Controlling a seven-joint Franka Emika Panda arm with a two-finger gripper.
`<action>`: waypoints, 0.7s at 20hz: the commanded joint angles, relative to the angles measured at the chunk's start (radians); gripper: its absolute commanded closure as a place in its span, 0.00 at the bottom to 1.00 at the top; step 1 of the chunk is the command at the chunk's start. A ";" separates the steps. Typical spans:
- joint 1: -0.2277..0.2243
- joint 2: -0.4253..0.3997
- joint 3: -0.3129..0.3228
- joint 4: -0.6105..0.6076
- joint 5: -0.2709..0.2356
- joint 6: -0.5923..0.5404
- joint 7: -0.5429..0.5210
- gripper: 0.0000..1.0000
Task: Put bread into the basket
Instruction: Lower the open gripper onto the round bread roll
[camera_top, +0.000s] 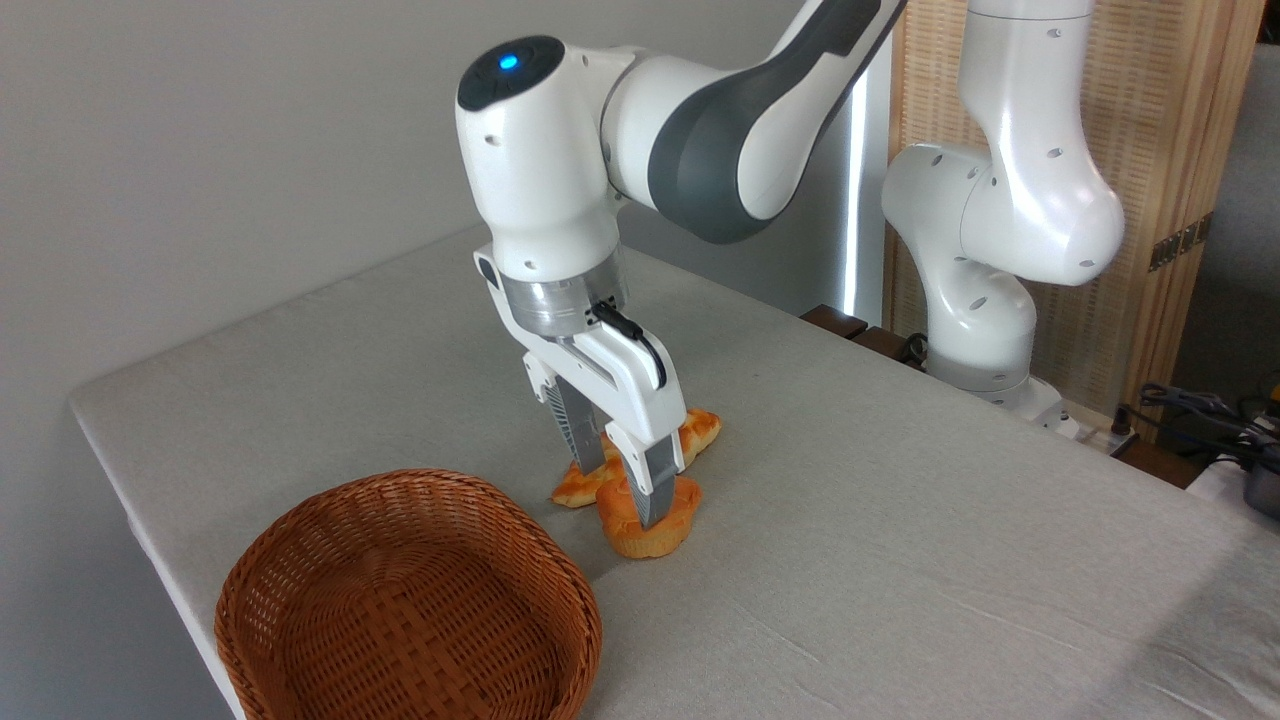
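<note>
One bun (648, 520), one loaf (700, 428), one basket (400, 600).

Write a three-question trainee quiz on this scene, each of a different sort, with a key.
1. True or false: the bun already lies in the basket.
2. Where are the pincer fingers? A) close to the bun B) inside the basket C) high above the table
3. Fill in: behind the bun lies a flat braided ____.

Key: 1 false. 2 A. 3 loaf.
</note>
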 joint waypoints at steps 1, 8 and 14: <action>0.000 -0.017 0.011 -0.026 0.002 0.015 0.040 0.00; -0.002 -0.023 0.042 -0.026 0.034 0.018 0.071 0.00; -0.005 -0.017 0.040 -0.026 0.035 0.018 0.071 0.00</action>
